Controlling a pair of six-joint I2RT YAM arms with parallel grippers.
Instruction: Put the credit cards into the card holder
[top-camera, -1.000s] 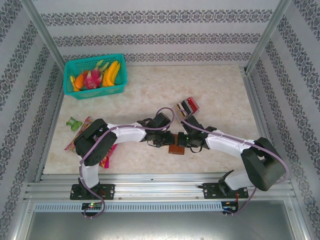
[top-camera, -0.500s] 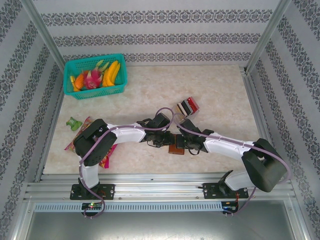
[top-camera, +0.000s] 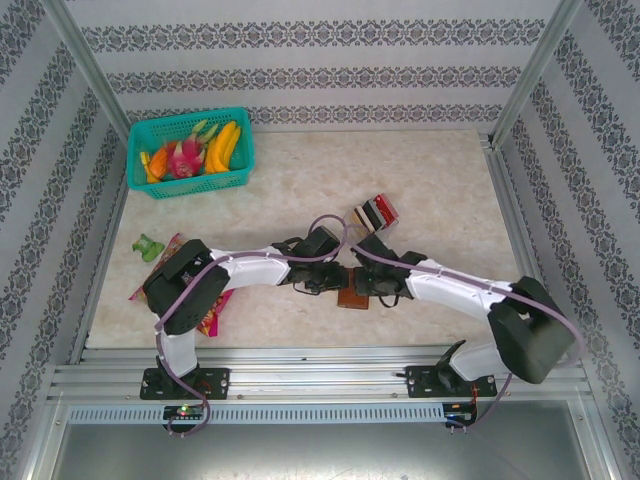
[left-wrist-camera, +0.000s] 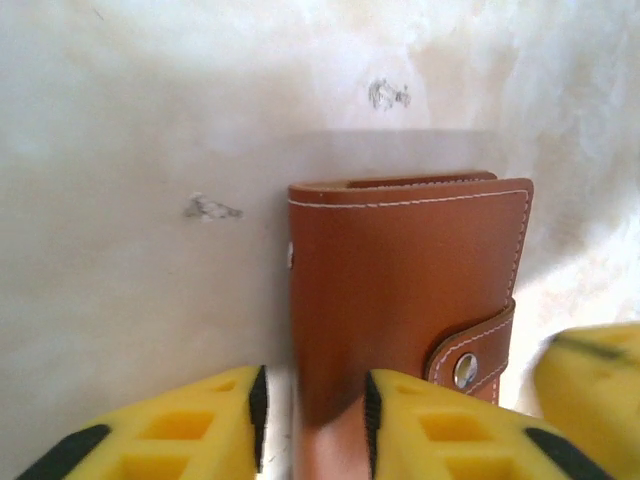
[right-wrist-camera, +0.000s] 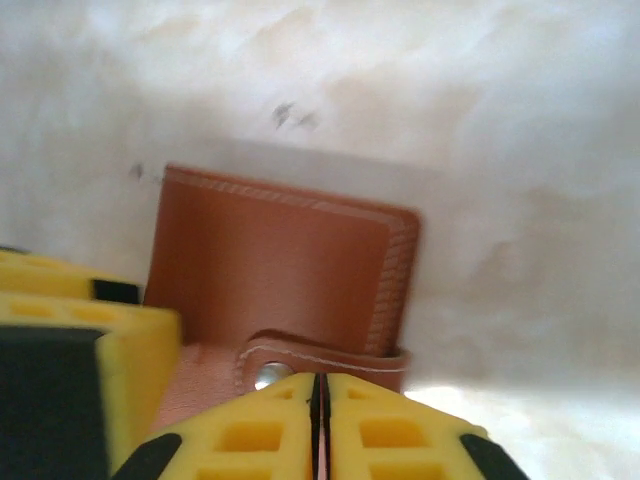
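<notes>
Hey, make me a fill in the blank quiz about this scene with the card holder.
1. The card holder is ___ leather.
2. It lies on the marble ___, between the left gripper and right gripper.
3. The bananas sit in a teal ___.
Missing words: brown; table; basket.
</notes>
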